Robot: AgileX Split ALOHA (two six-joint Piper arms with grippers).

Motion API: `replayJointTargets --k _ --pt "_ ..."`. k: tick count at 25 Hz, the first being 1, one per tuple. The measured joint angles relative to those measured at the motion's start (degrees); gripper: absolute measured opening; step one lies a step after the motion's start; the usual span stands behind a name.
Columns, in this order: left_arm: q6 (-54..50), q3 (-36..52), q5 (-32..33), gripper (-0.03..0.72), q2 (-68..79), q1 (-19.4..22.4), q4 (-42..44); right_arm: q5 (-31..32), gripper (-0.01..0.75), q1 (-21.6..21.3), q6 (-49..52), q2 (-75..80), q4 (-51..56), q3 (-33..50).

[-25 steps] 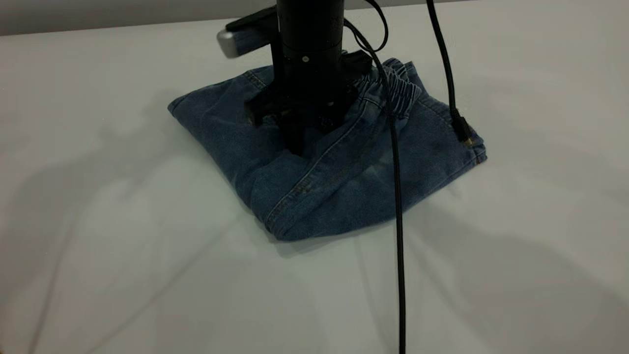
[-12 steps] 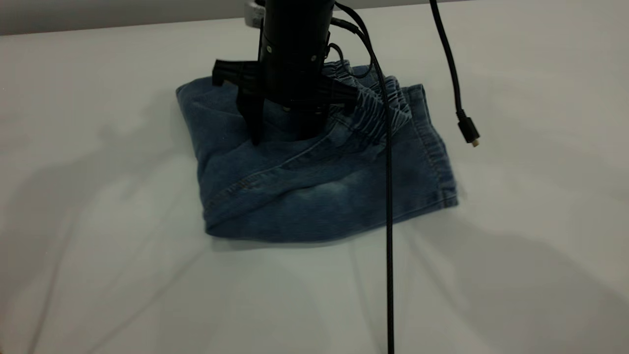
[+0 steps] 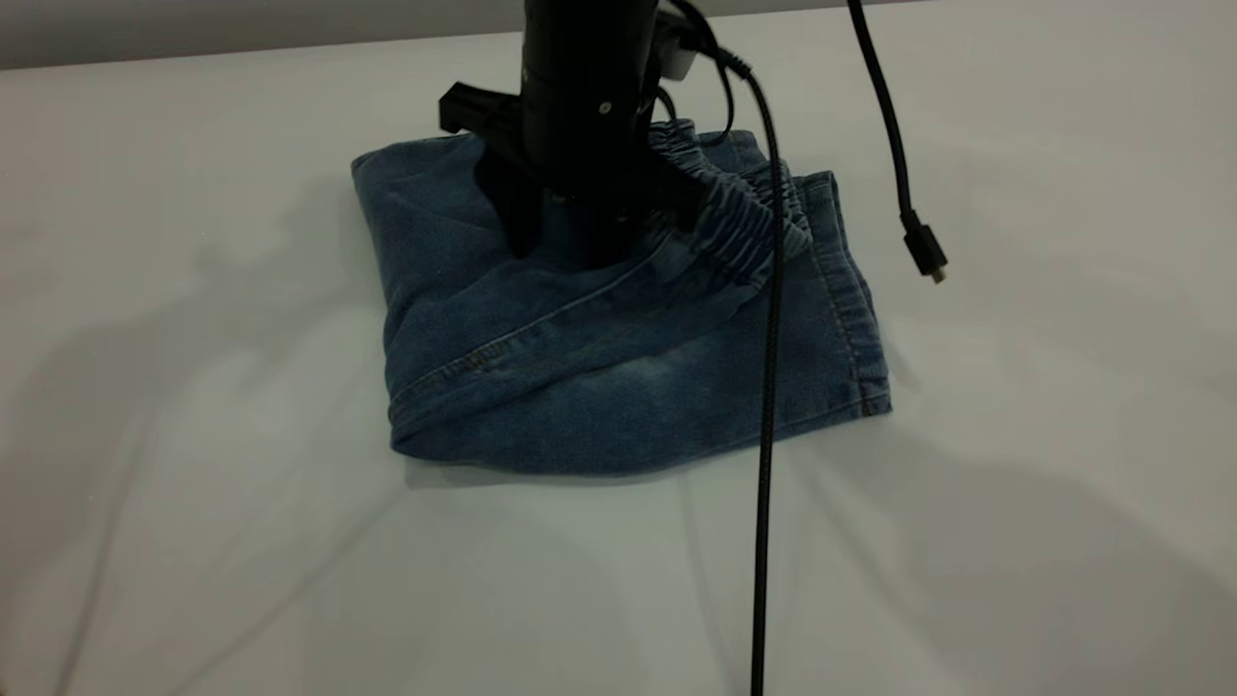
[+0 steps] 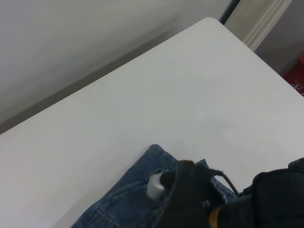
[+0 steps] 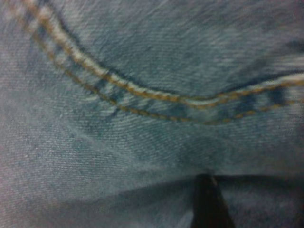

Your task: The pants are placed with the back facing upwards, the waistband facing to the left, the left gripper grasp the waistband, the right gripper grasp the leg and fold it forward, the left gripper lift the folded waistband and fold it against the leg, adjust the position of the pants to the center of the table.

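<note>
Exterior view: the pants (image 3: pixel 628 367) lie folded into a compact, roughly square bundle on the table (image 3: pixel 193 483), in the far middle of the surface; the gathered waistband (image 3: pixel 744 222) sits on top of the bundle toward its far right side, with a stitched hem running down the right edge; the right gripper (image 3: pixel 565 253) stands upright over the far part of the bundle, its dark fingers (image 3: pixel 522 217) spread apart with their tips pressed down on the denim just beside the waistband; no fold of cloth can be seen pinched between them; a black cable (image 3: pixel 768 435) hangs from the arm across the pants to the near edge of the picture; a second cable ends in a loose plug (image 3: pixel 923 246) hanging above the table to the right of the pants.

Left wrist view: the camera looks down from well above on the table (image 4: pixel 166 95) and one corner of the pants (image 4: pixel 128 199); the right arm (image 4: pixel 190 194) rises dark over the denim; the left gripper itself does not show, here or in the exterior view.

Right wrist view: denim of the pants (image 5: pixel 142 57) fills the picture at very close range, crossed by a curved double line of orange stitching (image 5: pixel 142 102); one dark fingertip (image 5: pixel 209 204) rests against the cloth.
</note>
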Motion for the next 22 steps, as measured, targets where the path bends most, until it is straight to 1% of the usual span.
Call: replayJointTargets --k 3,6,9,11,14,16,18,22 --pt "0.0 0.0 0.0 0.548 0.0 0.0 0.0 3.23 0.359 -0.07 -0.6 -2.11 -5.34 -1.72" --pt "0.0 0.0 0.35 0.548 0.0 0.0 -0.33 5.21 0.359 -0.11 -5.13 -5.19 -11.07 -4.99" --pt "-0.05 0.0 2.1 0.539 -0.74 0.0 -0.83 8.66 0.359 -0.11 -14.26 -8.46 -14.53 -8.91" --pt "-0.05 0.0 2.48 0.532 -2.25 0.0 -0.48 11.14 0.356 -0.11 -21.83 -11.05 -14.7 -11.47" --pt "0.07 0.0 3.11 0.527 -5.35 0.0 2.71 17.52 0.338 -0.05 -34.93 -15.28 -12.06 -14.5" --pt "-0.29 0.0 4.47 0.527 -7.7 0.0 5.5 20.09 0.323 -0.05 -43.76 -18.65 -8.27 -14.82" --pt "-1.97 0.0 7.09 0.527 -10.57 0.0 8.51 20.41 0.308 0.01 -50.12 -21.89 -4.71 -13.71" --pt "-7.86 0.0 14.17 0.527 -15.94 0.0 14.71 20.41 0.286 0.04 -58.55 -29.82 4.37 -12.9"
